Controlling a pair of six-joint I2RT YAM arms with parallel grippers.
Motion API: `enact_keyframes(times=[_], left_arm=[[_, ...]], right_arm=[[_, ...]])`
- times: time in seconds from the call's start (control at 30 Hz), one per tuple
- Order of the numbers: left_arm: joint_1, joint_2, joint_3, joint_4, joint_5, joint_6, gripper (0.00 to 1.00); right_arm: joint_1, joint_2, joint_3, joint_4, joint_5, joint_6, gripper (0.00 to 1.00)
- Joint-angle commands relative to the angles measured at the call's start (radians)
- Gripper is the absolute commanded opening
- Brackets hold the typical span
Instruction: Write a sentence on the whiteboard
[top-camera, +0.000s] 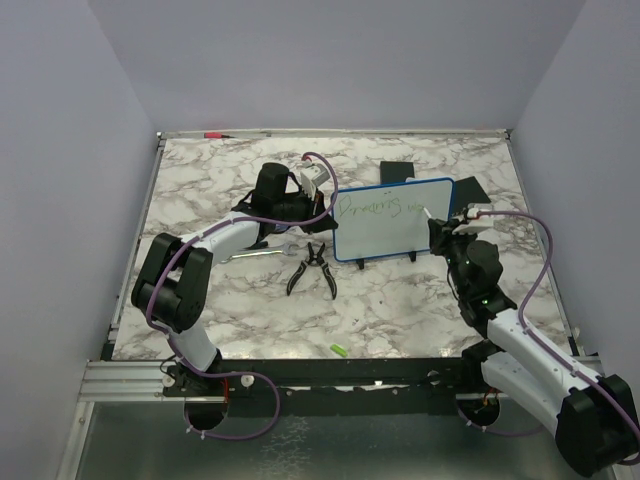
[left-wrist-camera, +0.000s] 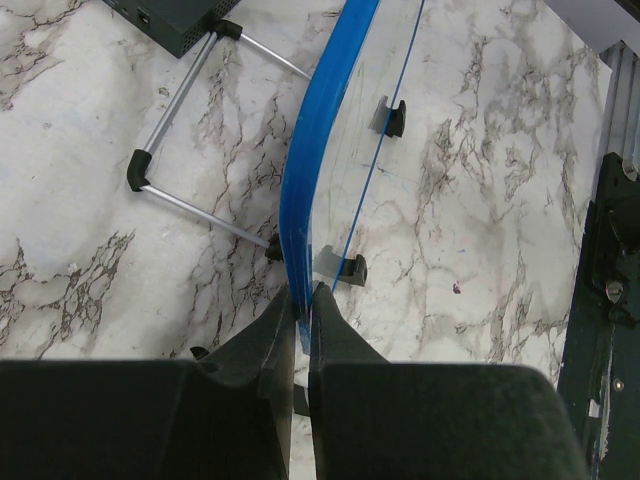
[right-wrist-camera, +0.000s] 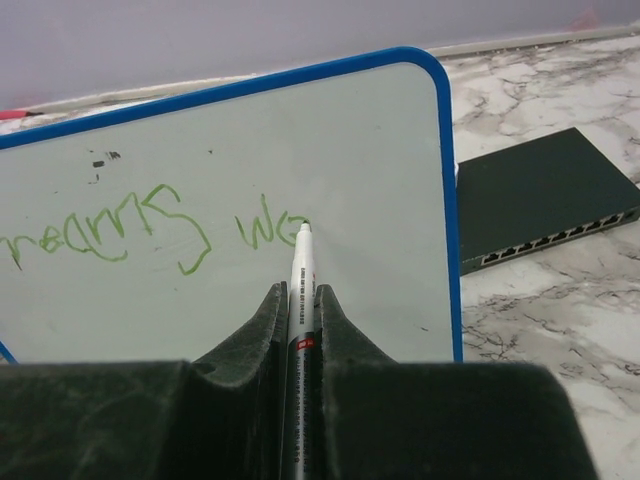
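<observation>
Whiteboard (top-camera: 393, 220) edge pinched by left fingers (left-wrist-camera: 265, 350); right fingers (right-wrist-camera: 255, 340) clamp pen (right-wrist-camera: 301, 270) at sentence (right-wrist-camera: 150, 225). Pressing hard could swivel whiteboard.

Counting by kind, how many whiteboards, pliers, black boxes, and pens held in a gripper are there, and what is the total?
whiteboard: 1
pliers: 1
black boxes: 2
pen in the right gripper: 1
Total: 5
</observation>
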Motion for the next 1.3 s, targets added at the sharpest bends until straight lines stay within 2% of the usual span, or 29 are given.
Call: enact_keyframes(times=[0.0, 0.13, 0.4, 1.27], left_arm=[[-0.008, -0.001, 0.003, -0.046, -0.046, 0.037, 0.00], [-0.009, -0.009, 0.000, -0.048, -0.051, 0.040, 0.00], [-0.010, -0.008, 0.000, -0.054, -0.051, 0.044, 0.00], [-0.026, -0.007, 0.001, -0.057, -0.053, 0.047, 0.00]], right_arm=[[-0.005, 0.007, 0.038, 0.022, -0.068, -0.027, 0.01], [-0.005, 0.019, 0.021, 0.033, -0.085, -0.017, 0.01], [-0.006, -0.085, -0.030, 0.038, -0.050, -0.021, 0.01], [-0.025, 0.013, -0.007, 0.097, -0.024, -0.043, 0.01]])
